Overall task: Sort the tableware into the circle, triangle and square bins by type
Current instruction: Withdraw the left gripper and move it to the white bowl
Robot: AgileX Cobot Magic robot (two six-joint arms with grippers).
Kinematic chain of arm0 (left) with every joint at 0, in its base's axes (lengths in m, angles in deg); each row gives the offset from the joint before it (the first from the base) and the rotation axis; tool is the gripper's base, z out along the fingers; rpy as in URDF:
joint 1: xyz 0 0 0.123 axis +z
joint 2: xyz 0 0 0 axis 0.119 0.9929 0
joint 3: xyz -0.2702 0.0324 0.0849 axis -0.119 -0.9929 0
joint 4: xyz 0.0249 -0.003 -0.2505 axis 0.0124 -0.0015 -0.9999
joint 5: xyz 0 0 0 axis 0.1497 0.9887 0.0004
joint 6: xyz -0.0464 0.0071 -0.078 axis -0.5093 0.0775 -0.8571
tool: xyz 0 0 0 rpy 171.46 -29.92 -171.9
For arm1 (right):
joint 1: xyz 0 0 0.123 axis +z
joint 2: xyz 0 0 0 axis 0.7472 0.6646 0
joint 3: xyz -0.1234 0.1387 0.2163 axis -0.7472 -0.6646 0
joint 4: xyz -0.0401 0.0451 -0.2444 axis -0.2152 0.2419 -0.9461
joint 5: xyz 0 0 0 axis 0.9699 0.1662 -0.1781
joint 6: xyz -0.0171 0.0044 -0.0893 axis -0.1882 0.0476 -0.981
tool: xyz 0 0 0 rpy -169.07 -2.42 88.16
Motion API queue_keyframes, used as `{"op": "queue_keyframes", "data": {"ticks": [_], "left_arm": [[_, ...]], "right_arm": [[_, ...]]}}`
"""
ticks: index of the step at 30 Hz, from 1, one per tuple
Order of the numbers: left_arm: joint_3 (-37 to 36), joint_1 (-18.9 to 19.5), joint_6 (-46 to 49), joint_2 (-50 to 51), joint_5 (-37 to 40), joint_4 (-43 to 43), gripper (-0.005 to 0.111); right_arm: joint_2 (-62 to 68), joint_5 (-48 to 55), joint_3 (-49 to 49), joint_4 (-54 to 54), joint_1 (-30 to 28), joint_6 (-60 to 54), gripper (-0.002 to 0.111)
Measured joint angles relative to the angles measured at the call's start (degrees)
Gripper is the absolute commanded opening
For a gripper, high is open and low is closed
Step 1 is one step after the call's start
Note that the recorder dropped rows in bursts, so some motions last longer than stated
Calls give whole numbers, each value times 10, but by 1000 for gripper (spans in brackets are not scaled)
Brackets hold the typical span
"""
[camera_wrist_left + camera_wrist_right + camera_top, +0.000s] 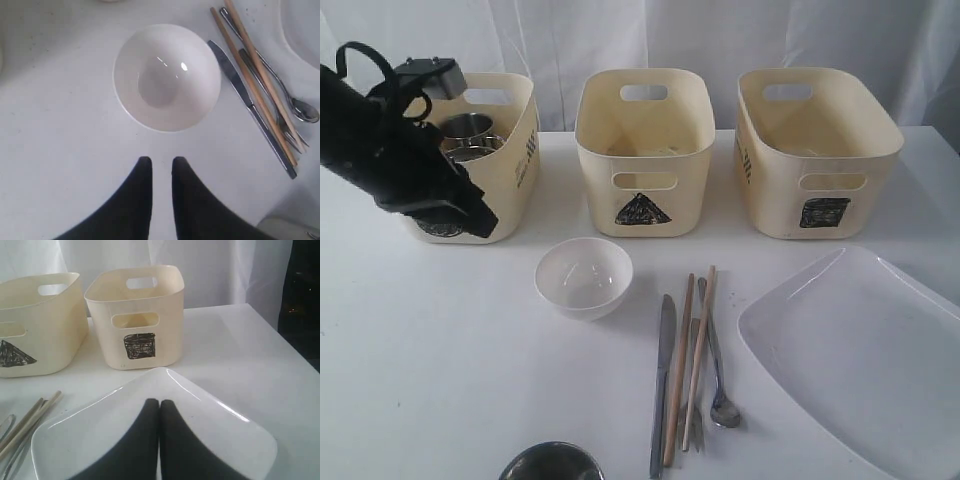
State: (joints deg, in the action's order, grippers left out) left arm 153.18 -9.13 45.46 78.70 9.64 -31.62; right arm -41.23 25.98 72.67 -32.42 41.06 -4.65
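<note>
- steel bowl (552,462) sits at the near edge of the white worktop (440,350), only its rim showing.
- small white bowl (583,277) stands upright farther in, with nothing in it.
- knife (663,385), chopsticks (690,360), fork (694,425) and spoon (720,390) lie side by side between the white bowl and the large square plate (860,350).
- three cream bins stand in a row at the back.
- circle bin (515,160) is on the left with steel mugs (470,135) inside, and the left arm mostly hides its mark.
- triangle bin (600,190) is in the middle and square bin (775,190) on the right.
- left tool (161,162) hangs over the worktop just beside the white bowl, tips parted by a narrow gap, gripping nothing.
- right tool (159,404) is clenched, tips together and empty, on the near side of the plate.
</note>
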Motion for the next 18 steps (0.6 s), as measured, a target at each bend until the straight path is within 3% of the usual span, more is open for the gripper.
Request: {"op": "queue_keyframes", "data": {"ticks": [7, 18], "left_arm": [[-71, -35, 12, -13, -77, -7, 21], [-81, -39, 74, -11, -136, -30, 22]], "right_arm": [[0, 0, 0, 0, 0, 0, 0], [0, 0, 0, 0, 0, 0, 0]]}}
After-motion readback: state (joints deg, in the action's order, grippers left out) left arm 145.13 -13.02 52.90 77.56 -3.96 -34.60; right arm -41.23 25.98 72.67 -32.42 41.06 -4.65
